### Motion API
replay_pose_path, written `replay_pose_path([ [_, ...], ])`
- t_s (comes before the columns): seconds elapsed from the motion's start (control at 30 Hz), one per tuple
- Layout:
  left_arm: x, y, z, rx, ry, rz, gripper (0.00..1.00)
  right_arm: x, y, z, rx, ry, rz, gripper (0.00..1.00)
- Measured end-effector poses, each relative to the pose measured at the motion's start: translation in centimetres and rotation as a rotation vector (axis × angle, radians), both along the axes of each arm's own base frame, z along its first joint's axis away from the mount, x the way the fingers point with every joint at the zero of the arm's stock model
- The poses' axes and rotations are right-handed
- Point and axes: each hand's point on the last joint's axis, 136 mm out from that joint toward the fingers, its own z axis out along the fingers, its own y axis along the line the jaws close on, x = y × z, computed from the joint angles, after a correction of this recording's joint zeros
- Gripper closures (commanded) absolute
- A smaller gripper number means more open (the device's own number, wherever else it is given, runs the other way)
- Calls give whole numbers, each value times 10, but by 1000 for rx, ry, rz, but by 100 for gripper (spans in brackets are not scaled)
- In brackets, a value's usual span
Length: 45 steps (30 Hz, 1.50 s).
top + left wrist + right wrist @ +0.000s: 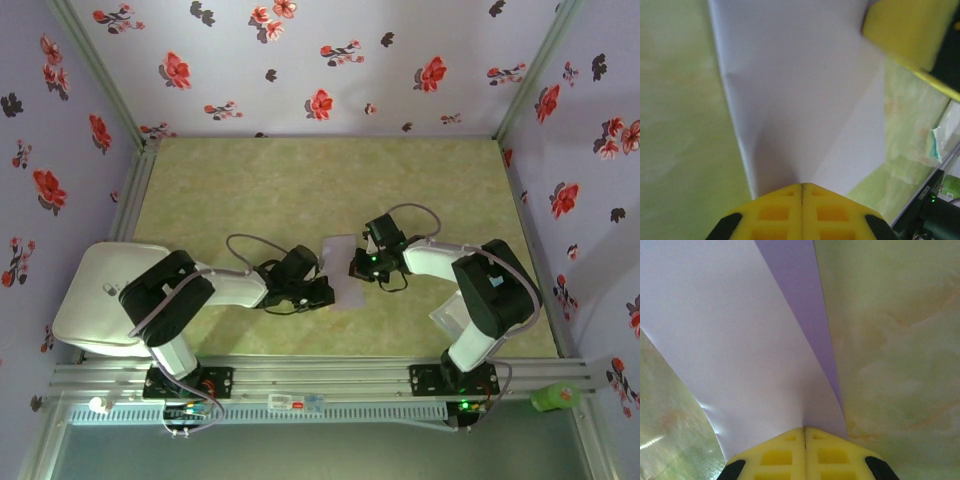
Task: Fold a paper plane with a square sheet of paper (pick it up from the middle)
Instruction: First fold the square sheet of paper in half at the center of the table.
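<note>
Lavender walls (330, 60) printed with red and dark flowers close in three sides of a green marbled surface (260, 190). Two arms work over it. The left arm (185, 295) lies low, running from its base at the near left rightward to the middle. The right arm (485, 300) rises from its base at the near right, bends at the elbow and reaches leftward and down. One white rounded board (95, 295) lies at the left edge of the surface, partly under the left arm.

One square sheet of paper (340, 250), pale lavender, sits at the middle of the surface between the two wrists. In the left wrist view the square sheet of paper (800, 100) spreads away from the tips, creased and partly lifted; in the right wrist view it (740, 340) curves upward, with a darker purple strip showing beside it.

The left fingers (320, 293) are pressed together on the sheet's left edge, the yellow pads (780, 212) meeting at a thin seam. The right fingers (365, 265) pinch its right edge the same way, pads (777, 455) closed; one of them also shows in the top right corner of the left wrist view (905, 30).

One whitish translucent square (445, 318) lies by the right arm, and one green object (555, 397) rests on the near rail (330, 380).
</note>
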Motion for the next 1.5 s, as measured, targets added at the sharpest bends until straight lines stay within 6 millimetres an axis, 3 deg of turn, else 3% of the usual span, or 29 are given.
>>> replay_pose_path([
  [0.63,-24,14,0,96,-29,-101,94,0,0,0,-1,0,-1,100],
  [0.77,-26,22,19,85,-48,-107,92,0,0,0,-2,-1,0,100],
  [0.87,-8,26,44,31,-88,-68,92,0,0,0,-2,-1,0,100],
  [0.93,15,30,57,-1,-112,-14,92,0,0,0,-2,0,0,100],
  [1.07,55,29,68,-32,-126,43,91,0,0,0,-2,0,0,100],
  [1.23,90,11,68,-37,-140,23,91,0,0,0,-4,4,0,100],
  [1.5,105,-1,41,-10,-106,-14,91,0,0,0,-5,7,1,100],
])
